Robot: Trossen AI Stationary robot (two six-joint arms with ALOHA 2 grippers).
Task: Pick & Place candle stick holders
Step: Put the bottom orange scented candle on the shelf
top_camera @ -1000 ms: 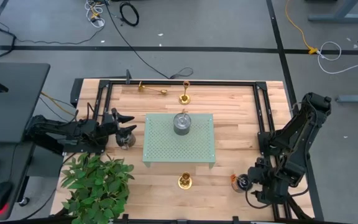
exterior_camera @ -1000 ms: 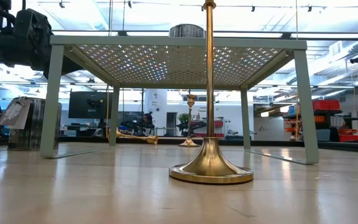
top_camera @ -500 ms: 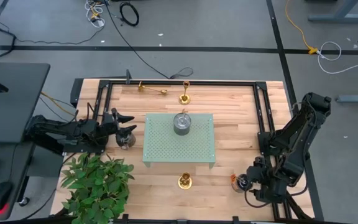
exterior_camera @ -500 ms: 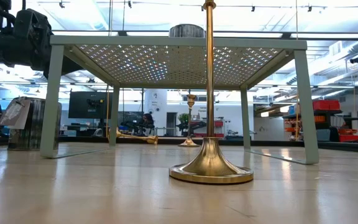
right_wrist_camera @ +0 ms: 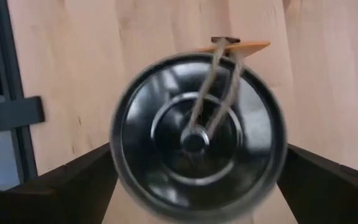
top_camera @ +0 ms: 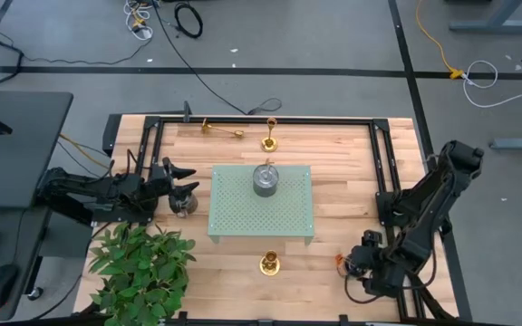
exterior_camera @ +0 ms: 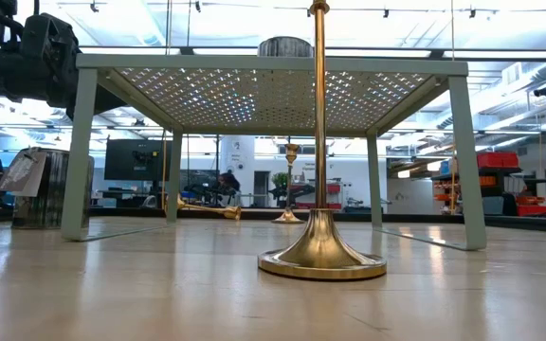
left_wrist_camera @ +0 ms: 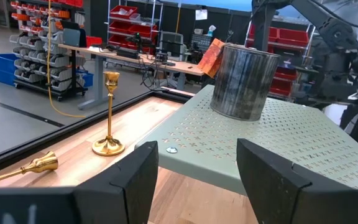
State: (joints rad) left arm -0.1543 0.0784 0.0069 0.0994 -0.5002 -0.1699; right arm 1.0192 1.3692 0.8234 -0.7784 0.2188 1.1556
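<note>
One gold candlestick (top_camera: 270,263) stands upright on its round base near the table's front edge; it also shows in the low view (exterior_camera: 320,248). A second candlestick (top_camera: 269,138) stands upright at the far edge, and a third (top_camera: 221,129) lies on its side next to it. The two far ones also show in the left wrist view, upright (left_wrist_camera: 109,118) and lying (left_wrist_camera: 30,167). My left gripper (top_camera: 188,179) is open and empty, level, left of the green stand (top_camera: 284,222). My right gripper (top_camera: 356,265) is open at the front right, pointing down, its fingers on either side of a small black round tin (right_wrist_camera: 194,134).
A grey tin (top_camera: 265,179) stands on the green perforated stand in the table's middle. Another small tin (top_camera: 184,206) stands beside my left gripper. A potted plant (top_camera: 143,267) stands at the front left corner. A black frame (top_camera: 383,154) runs round the table's edges.
My right arm has shifted a little toward the table's left, over the small black tin. The candlesticks and my left arm have kept still.
</note>
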